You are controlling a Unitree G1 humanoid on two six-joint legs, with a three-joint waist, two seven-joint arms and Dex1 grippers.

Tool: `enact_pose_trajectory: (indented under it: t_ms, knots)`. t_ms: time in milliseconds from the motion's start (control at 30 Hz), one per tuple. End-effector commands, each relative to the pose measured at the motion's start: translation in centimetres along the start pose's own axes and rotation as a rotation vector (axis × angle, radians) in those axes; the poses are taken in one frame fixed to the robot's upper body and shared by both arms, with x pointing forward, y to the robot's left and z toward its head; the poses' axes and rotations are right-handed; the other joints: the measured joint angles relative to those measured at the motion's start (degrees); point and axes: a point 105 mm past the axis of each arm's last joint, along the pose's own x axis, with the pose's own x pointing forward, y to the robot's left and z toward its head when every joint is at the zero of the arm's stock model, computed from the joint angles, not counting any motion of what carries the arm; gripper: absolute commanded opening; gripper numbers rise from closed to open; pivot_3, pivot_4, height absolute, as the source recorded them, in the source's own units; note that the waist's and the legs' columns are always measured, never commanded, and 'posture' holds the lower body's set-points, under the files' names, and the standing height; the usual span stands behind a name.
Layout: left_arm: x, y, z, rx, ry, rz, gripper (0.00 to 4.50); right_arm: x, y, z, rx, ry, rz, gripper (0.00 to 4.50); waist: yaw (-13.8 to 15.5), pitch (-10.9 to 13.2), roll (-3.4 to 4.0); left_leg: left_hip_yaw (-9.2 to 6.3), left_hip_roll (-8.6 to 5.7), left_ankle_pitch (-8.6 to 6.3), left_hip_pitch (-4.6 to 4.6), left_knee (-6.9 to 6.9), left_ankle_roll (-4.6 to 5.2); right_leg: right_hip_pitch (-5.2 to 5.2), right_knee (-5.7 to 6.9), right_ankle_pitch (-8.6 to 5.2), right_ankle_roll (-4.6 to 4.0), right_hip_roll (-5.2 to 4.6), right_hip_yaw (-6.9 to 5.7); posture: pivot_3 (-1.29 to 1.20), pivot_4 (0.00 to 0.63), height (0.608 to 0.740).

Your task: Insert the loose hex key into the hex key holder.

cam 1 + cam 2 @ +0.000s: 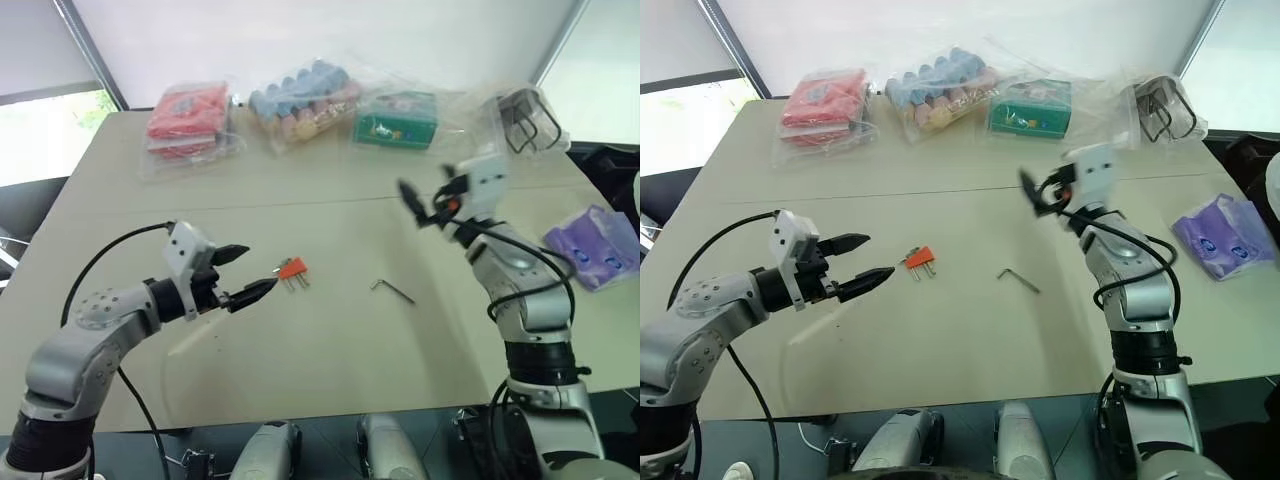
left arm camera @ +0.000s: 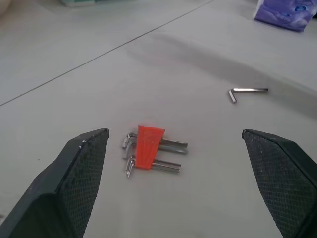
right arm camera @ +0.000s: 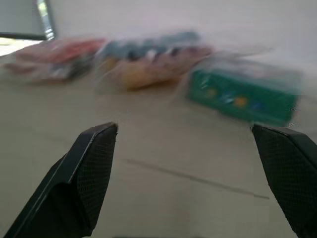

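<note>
The hex key holder, a small orange-red block with short metal keys, lies flat on the beige table. My left gripper is open just left of the holder, low over the table, and the holder lies ahead between its fingers without touching them. The loose hex key, a thin L-shaped grey rod, lies bare on the table to the holder's right, also seen as the loose hex key. My right gripper is open and empty, raised above the table behind the loose key and pointing left.
Along the table's back edge lie a red packet, a bag of coloured pieces, a green box and a bag with black clips. A purple packet lies at the right edge.
</note>
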Motion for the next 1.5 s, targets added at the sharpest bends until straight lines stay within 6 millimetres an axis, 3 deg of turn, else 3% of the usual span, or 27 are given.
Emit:
enact_pose_trajectory:
  t_ms: [33,333,600,833,1500]
  knots:
    - [-0.8,0.1,0.9,0.02,-0.014,0.006,4.5,1.0,2.8,-0.5,-0.061,0.081,0.27,4.44,-0.1,0.0,0.0,0.01,-0.01,0.0,0.01,0.0,0.0,0.0,0.0,0.0,0.0,-0.01,0.0,0.0,0.15,0.74]
    - [-2.1,-0.1,0.9,0.012,-0.002,0.049,4.5,4.9,7.1,-4.6,-0.278,0.261,0.608,4.44,-0.4,0.0,-0.02,0.01,0.02,0.16,-0.01,-0.07,-0.3,-0.11,0.01,0.02,-0.03,0.0,-0.01,0.0,0.15,0.74]
    - [-3.8,-0.2,0.9,-0.002,0.019,0.094,4.5,6.6,10.1,-6.4,-0.363,0.277,0.687,4.44,-0.4,0.0,-0.03,0.0,0.0,0.18,-0.03,-0.03,-0.34,-0.11,0.02,0.03,-0.04,-0.03,-0.03,0.0,0.15,0.74]
    - [-4.1,-0.3,0.9,-0.005,0.03,0.094,4.5,7.0,11.4,-6.6,-0.387,0.275,0.737,4.44,-0.5,0.0,-0.03,-0.03,0.02,0.19,0.0,-0.06,-0.37,-0.11,0.04,0.05,-0.08,0.01,-0.03,0.0,0.15,0.74]
    - [-4.0,-0.7,0.9,0.0,0.026,0.105,4.5,5.6,15.7,-7.8,-0.355,0.303,0.892,4.44,-1.9,0.0,-0.02,-0.07,0.03,0.18,0.01,-0.14,-0.38,-0.16,0.06,0.05,-0.08,0.04,-0.03,0.0,0.15,0.74]
